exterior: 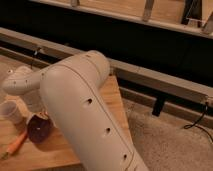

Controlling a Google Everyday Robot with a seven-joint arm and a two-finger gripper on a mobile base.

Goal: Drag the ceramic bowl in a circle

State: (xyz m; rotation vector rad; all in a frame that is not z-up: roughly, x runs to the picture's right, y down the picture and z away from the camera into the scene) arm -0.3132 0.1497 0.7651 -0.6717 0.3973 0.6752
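Small, shallow, glossy dark-maroon ceramic bowl (40,130) hangs above wooden bench (60,152), just beside white cup (11,111). Orange stick-like object (15,144) lies near.

Gripper (34,111) is at bowl's far rim, mostly hidden by white arm (85,110) (spread or closed: cannot tell).

Judgement: bowl rigid, fairly heavy, slick glaze, chippable. Best hooked at rim. Wood looks smooth. Circle room tight on cup side.

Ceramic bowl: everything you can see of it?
The small, shallow, round, glossy dark-maroon ceramic bowl hangs above the wooden table, beside the white cup and an orange object. The white robot arm hides its right edge. The gripper is at its far rim; contact cannot be told.
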